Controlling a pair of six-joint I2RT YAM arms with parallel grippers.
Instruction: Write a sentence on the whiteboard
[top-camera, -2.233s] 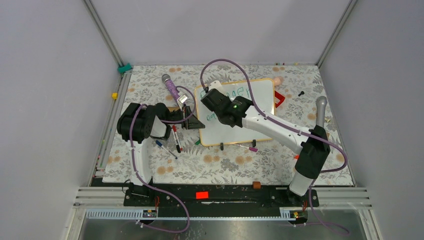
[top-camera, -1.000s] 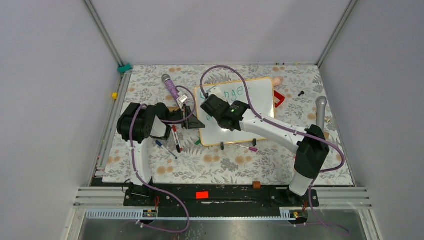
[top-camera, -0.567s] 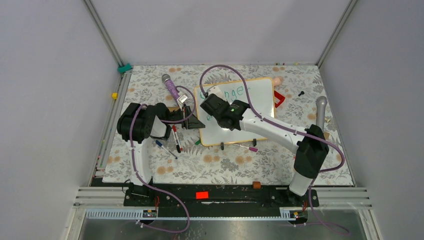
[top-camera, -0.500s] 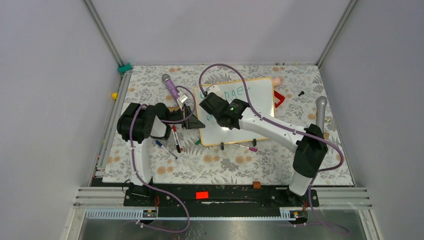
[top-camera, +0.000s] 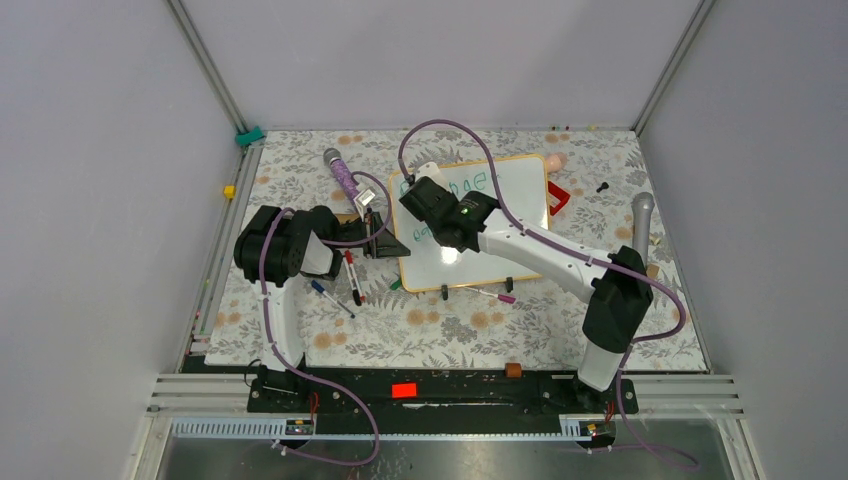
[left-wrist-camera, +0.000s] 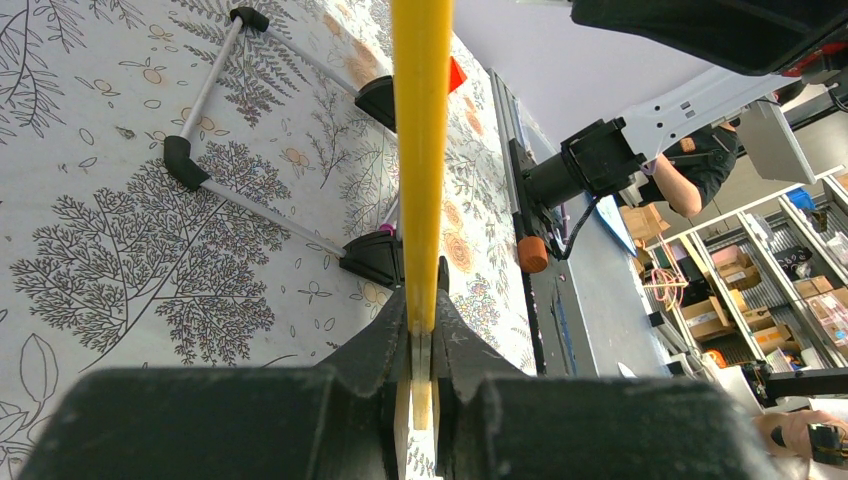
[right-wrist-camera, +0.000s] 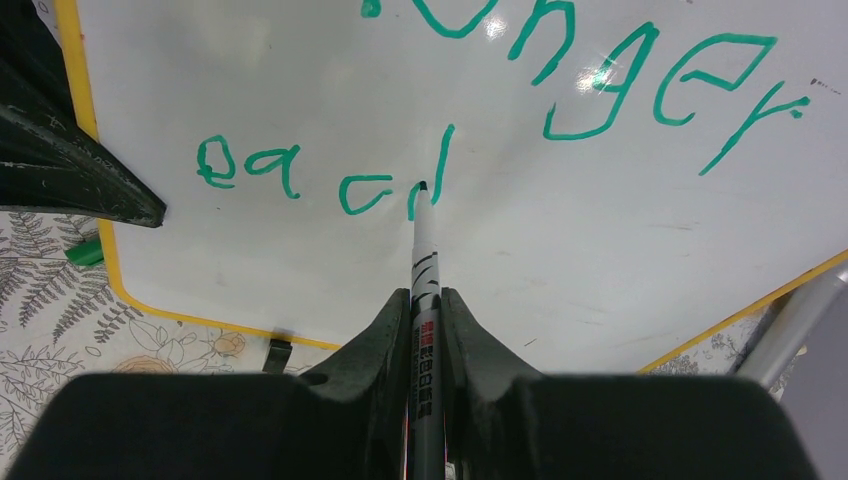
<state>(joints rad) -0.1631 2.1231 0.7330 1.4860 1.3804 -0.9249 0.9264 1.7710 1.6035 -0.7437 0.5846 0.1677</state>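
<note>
- Table (top-camera: 450, 330), covered with a flowered cloth, carries everything.
- Whiteboard (top-camera: 525, 195) lies flat at the middle of the table, slightly askew. Its yellow-orange frame and black feet show in the left wrist view (left-wrist-camera: 420, 150).
- Right gripper (right-wrist-camera: 425, 300) hangs over the left part of the board, with its fingers closed narrowly around a marker.
- Left gripper (left-wrist-camera: 422, 340) sits at the board's left edge (top-camera: 385, 243), its fingers pinched tight on the frame.
- Sentence (right-wrist-camera: 575, 134) is in green on the board's left half. The right wrist view shows "ronger" above, and "eac" plus a short curved stroke and a tall upright one below.
- Marker (right-wrist-camera: 424, 260) has its tip touching the board at the short curved stroke.
- Loose pens (top-camera: 352, 275) lie on the cloth just left of the board.
</note>
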